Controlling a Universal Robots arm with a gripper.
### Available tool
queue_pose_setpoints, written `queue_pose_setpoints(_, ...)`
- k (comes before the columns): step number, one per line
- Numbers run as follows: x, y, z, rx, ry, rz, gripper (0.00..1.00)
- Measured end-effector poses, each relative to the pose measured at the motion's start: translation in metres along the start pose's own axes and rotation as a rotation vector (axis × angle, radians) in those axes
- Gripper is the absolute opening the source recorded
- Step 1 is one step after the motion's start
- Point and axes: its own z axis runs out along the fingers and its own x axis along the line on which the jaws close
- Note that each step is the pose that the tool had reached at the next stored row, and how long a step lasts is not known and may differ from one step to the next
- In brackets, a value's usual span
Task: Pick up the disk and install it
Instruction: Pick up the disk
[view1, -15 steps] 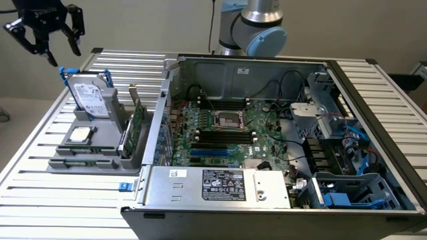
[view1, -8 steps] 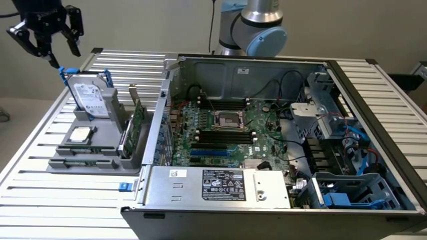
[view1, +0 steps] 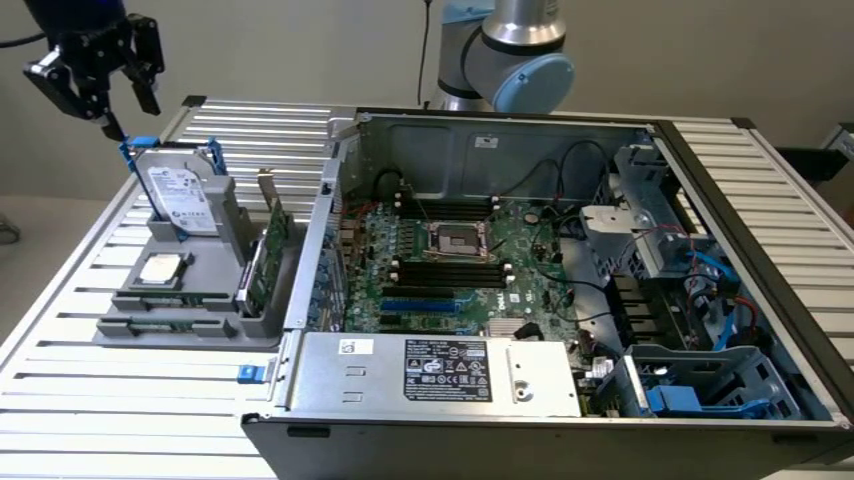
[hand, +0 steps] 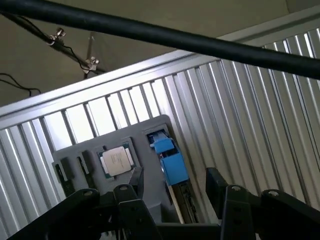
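Observation:
The disk (view1: 180, 195) is a silver hard drive with a white label in a blue carrier bracket. It stands upright on its edge in a grey holder (view1: 187, 300) on the exterior view's left. My gripper (view1: 130, 115) hangs open just above the disk's top edge, not touching it. In the wrist view the blue bracket of the disk (hand: 172, 162) lies below the gap of the gripper (hand: 175, 187), with a black finger (hand: 216, 186) on either side and apart from it.
A small silver CPU chip (view1: 162, 268) (hand: 116, 161) and an upright green card (view1: 271, 250) share the grey holder. The open computer case (view1: 534, 270) takes up the exterior view's right, with blue drive bays (view1: 694, 390) at its near corner. A black cable (hand: 175, 37) crosses the wrist view.

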Motion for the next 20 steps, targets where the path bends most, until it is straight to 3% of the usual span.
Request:
queue_pose_setpoints(17,0.0,-0.0012,0.0159,-0.0152,-0.0031,-0.309,0.62)
queue_pose_setpoints(20,0.001,-0.0014,0.0191,-0.0174,-0.0061,-0.343,0.62)
